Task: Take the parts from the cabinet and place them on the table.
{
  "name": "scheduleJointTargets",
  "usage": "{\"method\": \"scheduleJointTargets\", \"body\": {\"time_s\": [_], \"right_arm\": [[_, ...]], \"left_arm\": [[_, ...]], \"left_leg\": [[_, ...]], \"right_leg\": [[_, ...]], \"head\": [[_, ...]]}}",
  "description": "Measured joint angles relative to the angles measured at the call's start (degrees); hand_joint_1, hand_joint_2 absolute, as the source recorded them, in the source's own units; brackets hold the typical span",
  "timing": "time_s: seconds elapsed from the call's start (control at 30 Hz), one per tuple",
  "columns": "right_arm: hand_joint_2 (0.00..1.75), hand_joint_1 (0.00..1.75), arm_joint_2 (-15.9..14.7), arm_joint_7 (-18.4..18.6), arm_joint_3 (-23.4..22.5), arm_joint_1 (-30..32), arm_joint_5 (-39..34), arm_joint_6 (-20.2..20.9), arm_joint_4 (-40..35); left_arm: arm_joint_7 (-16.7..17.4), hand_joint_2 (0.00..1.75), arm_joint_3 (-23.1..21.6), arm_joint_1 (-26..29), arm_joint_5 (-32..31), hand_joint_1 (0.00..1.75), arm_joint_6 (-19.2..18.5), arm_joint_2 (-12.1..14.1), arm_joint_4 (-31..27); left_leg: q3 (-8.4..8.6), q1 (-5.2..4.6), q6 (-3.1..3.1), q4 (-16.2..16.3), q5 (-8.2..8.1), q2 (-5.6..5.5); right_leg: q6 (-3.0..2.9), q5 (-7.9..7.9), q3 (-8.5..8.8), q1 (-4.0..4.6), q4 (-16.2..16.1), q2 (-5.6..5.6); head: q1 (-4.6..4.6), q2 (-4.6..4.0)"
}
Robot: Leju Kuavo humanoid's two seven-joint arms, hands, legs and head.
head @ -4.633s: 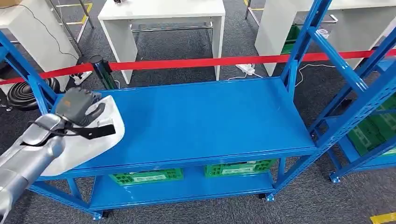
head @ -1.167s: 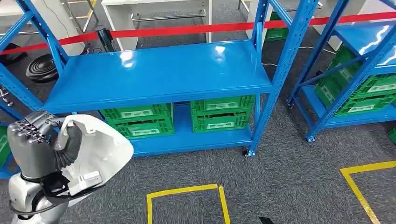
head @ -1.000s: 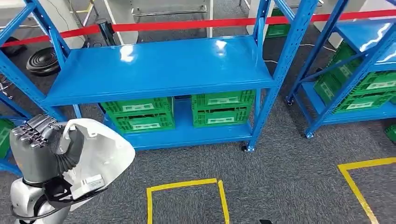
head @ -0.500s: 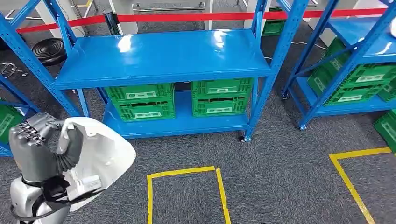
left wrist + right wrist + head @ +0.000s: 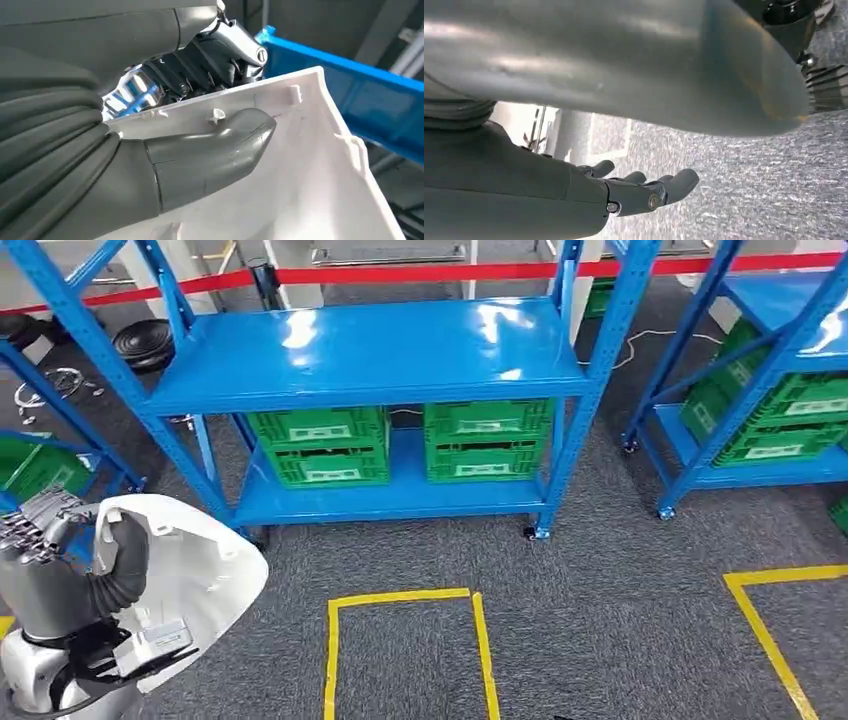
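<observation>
A large white moulded plastic part (image 5: 205, 575) hangs at the lower left of the head view, off the cabinet and over the grey carpet. My left hand (image 5: 55, 560) grips its edge, with the thick grey thumb (image 5: 210, 150) pressed on the inner face of the white part (image 5: 310, 170) and the darker fingers behind the rim. The blue cabinet's top shelf (image 5: 370, 350) stands bare ahead of me. My right hand (image 5: 644, 192) hangs above the carpet with its fingers stretched out and nothing in it.
Two stacks of green crates (image 5: 320, 445) (image 5: 487, 440) sit on the cabinet's lower shelf. Another blue rack (image 5: 790, 360) with green crates stands at the right. A red barrier belt (image 5: 420, 273) runs behind. Yellow tape (image 5: 400, 597) marks squares on the carpet.
The whole picture has shifted: the camera has backed away from the cabinet and turned a little. The white part, earlier resting on the shelf's left end, is now carried off it in my left hand.
</observation>
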Motion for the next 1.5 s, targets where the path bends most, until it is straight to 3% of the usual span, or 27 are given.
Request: {"method": "scheduleJointTargets", "body": {"time_s": [0.03,0.07,0.17,0.2,0.27,0.33,0.37,0.43,0.5,0.53,0.57,0.67,0.73,0.77,0.8,0.87,0.93,1.03,1.07,1.1,1.23,1.27,1.3,1.33,1.4,1.43,1.5], "right_arm": [[0.0,0.0,-0.02,0.0,0.07,0.0,0.09,-0.02,0.0],[0.0,0.0,-0.02,-0.02,0.13,-0.02,0.29,-0.11,0.0],[0.0,0.0,-0.09,0.0,0.26,-0.11,0.57,-0.15,0.0],[0.0,0.0,-0.11,0.0,0.31,-0.12,0.7,-0.15,-0.02],[0.0,0.0,-0.39,-0.04,0.48,-0.19,0.99,-0.02,0.0],[0.0,0.0,-0.44,-0.02,0.85,0.09,1.49,0.39,0.0],[0.0,0.0,-0.46,0.02,0.92,0.12,1.75,0.57,0.0],[0.0,0.0,-0.46,0.02,1.01,-0.03,1.88,0.59,0.0],[0.0,0.0,-0.46,0.0,1.25,-0.49,1.97,0.59,0.0],[0.0,0.0,-0.52,-0.07,1.33,-0.63,1.99,0.55,0.0],[0.0,0.0,-0.52,-0.15,1.38,-0.7,1.99,0.52,0.0],[0.0,0.0,-0.52,-0.44,1.42,-0.98,1.99,0.35,0.0],[0.0,0.0,-0.39,-0.35,1.44,-1.1,1.95,0.26,-0.02],[0.0,0.0,-0.59,-0.37,1.44,-1.11,1.97,0.13,-0.04],[0.0,0.0,-0.61,-0.39,1.44,-0.96,1.99,0.02,-0.04],[0.0,0.0,-0.63,-0.44,1.42,-0.56,2.03,0.02,-0.04],[0.0,0.0,-0.63,-0.35,1.42,-0.29,2.03,0.02,-0.04],[0.0,0.0,-0.52,-0.37,1.42,-0.37,2.03,0.02,-0.04],[0.0,0.0,-0.5,-0.37,1.42,-0.37,2.06,0.0,-0.04],[0.0,0.0,-0.5,-0.44,1.42,-0.36,2.06,0.0,-0.04],[0.0,0.0,-0.46,-0.35,1.44,-0.49,2.34,0.04,-0.04],[0.0,0.0,-0.46,-0.33,1.47,-0.52,2.38,0.04,-0.04],[0.0,0.0,-0.46,-0.39,1.49,-0.5,2.41,0.04,-0.04],[0.0,0.0,-0.46,-0.59,1.51,-0.41,2.45,0.04,-0.04],[0.0,0.0,-0.46,-0.61,1.53,-0.11,2.58,0.04,-0.04],[0.0,0.0,-0.46,-0.3,1.53,0.04,2.56,0.0,-0.04],[0.0,0.0,-0.46,0.07,1.51,0.07,2.47,-0.02,-0.04]], "left_arm": [[-0.18,1.75,0.11,-0.06,0.22,1.75,0.4,-0.02,0.02],[-0.33,1.75,0.18,0.19,0.22,1.75,0.79,-0.04,0.04],[-0.28,1.75,0.68,1.24,-0.63,1.75,1.55,-0.04,0.11],[-0.26,1.75,0.81,1.52,-0.92,1.75,1.71,-0.09,0.09],[-0.15,1.75,1.18,1.64,-1.14,1.75,2.17,-0.28,0.07],[-0.77,1.75,1.31,2.12,-0.5,1.75,3.2,-0.68,0.0],[-1.29,1.75,1.42,2.54,0.03,1.75,3.72,-0.79,-0.18],[-1.93,1.75,1.71,3.32,0.77,1.75,4.11,-1.14,-0.48],[-1.97,1.75,2.03,3.39,0.96,1.75,4.07,-1.71,-0.52],[-1.99,1.75,2.14,3.38,1.05,1.75,3.89,-1.97,-0.5],[-2.01,1.75,2.19,3.06,1.12,1.75,3.59,-2.19,-0.44],[-1.99,1.75,2.43,2.98,0.72,1.75,3.06,-2.65,-0.26],[-2.06,1.75,2.86,3.0,0.18,1.75,2.82,-2.75,0.11],[-2.03,1.75,3.02,2.74,0.18,1.75,2.82,-2.86,0.26],[-2.03,1.75,3.02,2.24,0.15,1.75,2.69,-2.93,0.46],[-2.01,1.75,3.02,2.06,0.07,1.75,2.39,-3.39,0.9],[-1.97,1.75,3.02,2.06,-0.15,1.75,1.95,-3.54,1.31],[-1.71,1.75,3.02,1.54,0.0,1.75,0.79,-3.65,1.57],[-1.66,1.75,3.02,1.17,0.31,1.75,0.18,-3.71,1.62],[-1.68,1.75,3.0,0.71,0.44,1.75,-0.28,-3.85,1.77],[-1.97,1.75,3.0,0.79,0.42,1.75,-1.07,-3.98,2.03],[-2.03,1.75,3.0,0.86,0.13,1.75,-1.07,-4.07,2.01],[-2.21,1.75,2.97,0.7,0.02,1.75,-0.85,-4.2,2.01],[-2.32,1.75,3.0,0.73,-0.17,1.75,-0.85,-4.2,2.1],[-2.38,1.75,3.0,0.84,-0.35,1.75,-0.54,-4.53,2.43],[-2.38,1.75,2.97,0.84,-0.35,1.75,-0.17,-4.68,2.58],[-2.38,1.75,2.97,0.69,-0.24,1.75,0.37,-4.9,2.82]], "left_leg": [[2.25,-0.4,0.33,-4.01,-1.09,2.23],[2.51,-0.94,1.47,-4.03,-0.6,1.94],[1.37,-1.05,2.49,-4.47,-0.61,0.44],[2.04,-0.5,3.14,-5.01,-0.05,-0.17],[1.38,-0.35,3.6,-5.04,0.29,-1.24],[0.67,-0.45,3.95,-4.8,0.57,-2.53],[0.4,-0.51,3.92,-4.58,0.67,-3.35],[0.14,-0.54,3.87,-4.07,0.68,-4.85],[0.0,-0.53,3.65,-3.43,0.54,-6.38],[-0.25,-0.4,3.38,-3.3,0.53,-6.87],[-0.82,-0.69,2.89,-2.68,0.56,-7.64],[-1.31,-0.2,1.92,-3.26,1.16,-9.1],[-1.84,-0.21,1.29,-3.33,1.46,-10.04],[-2.31,-0.6,1.03,-2.18,0.59,-6.46],[-3.68,-0.52,0.72,0.66,-1.26,-4.2],[-7.58,-0.26,0.15,9.1,-5.17,-2.48],[-9.5,-0.06,-0.19,13.27,-5.79,-2.17],[-3.48,-0.03,0.18,1.99,0.62,-0.81],[-0.88,-0.32,0.66,-3.09,1.69,1.82],[-0.55,-1.09,1.4,-4.03,1.04,2.73],[-0.84,-0.87,3.04,-4.45,1.75,-0.27],[-0.7,-0.5,3.3,-4.74,2.05,-0.7],[-0.81,-0.37,3.67,-4.79,2.24,-1.27],[-0.99,-0.34,3.79,-4.78,2.29,-1.79],[-1.42,-0.4,3.96,-4.61,2.36,-3.26],[-1.56,-0.4,3.9,-4.46,2.4,-4.12],[-1.62,-0.31,3.77,-4.07,2.38,-5.68]], "right_leg": [[0.28,0.06,0.25,0.28,0.05,-0.42],[0.81,0.32,0.24,0.3,0.03,-0.88],[1.56,0.52,0.53,0.28,-0.18,-2.34],[2.11,0.09,0.03,0.52,-0.02,-2.54],[2.53,-3.52,-2.05,0.13,5.26,2.73],[2.51,-7.68,-6.38,0.12,14.6,4.33],[2.43,-8.09,-7.59,0.18,17.19,4.58],[2.12,-4.96,-6.13,0.19,14.23,4.8],[1.72,0.27,-1.0,0.11,4.02,6.41],[1.54,-0.96,0.07,-0.14,2.1,9.4],[1.76,-0.88,0.01,-0.32,0.82,10.43],[1.37,-0.82,-0.05,0.24,1.17,9.08],[0.45,-0.18,0.44,-0.48,0.29,7.32],[0.19,-0.02,0.54,-0.42,0.1,6.73],[-0.05,0.02,0.53,-0.38,0.08,5.91],[-0.21,-0.09,0.46,-0.22,0.1,4.19],[-0.24,-0.14,0.42,-0.21,0.13,2.54],[-0.01,-0.29,0.66,-0.21,0.14,0.55],[0.19,-0.41,0.85,-0.12,0.14,-0.07],[0.59,-0.61,0.8,0.3,0.32,-0.56],[2.02,-0.7,1.23,0.44,-0.06,-2.99],[2.32,-1.28,1.04,-0.09,0.74,-1.06],[2.47,-3.25,-0.19,-0.08,3.48,2.27],[2.57,-5.53,-2.2,-0.14,7.74,3.88],[2.7,-9.16,-6.81,-0.14,16.99,4.77],[2.68,-9.0,-7.76,-0.14,18.56,4.9],[2.58,-4.77,-5.35,-0.27,13.11,5.1]], "head": [[0.0,0.0],[0.26,0.0],[0.02,0.0],[0.02,0.0],[0.35,0.0],[0.46,0.0],[0.48,0.0],[0.48,0.0],[0.48,0.0],[0.39,0.0],[0.38,0.0],[0.44,0.0],[0.48,0.0],[-0.12,0.0],[-0.48,0.0],[-0.48,0.0],[-0.5,0.0],[-0.5,0.0],[-0.48,0.0],[-0.55,0.0],[-0.46,0.0],[-0.46,0.0],[-0.33,0.0],[-0.06,0.0],[-0.07,0.0],[-0.04,0.0],[-0.04,0.0]]}}
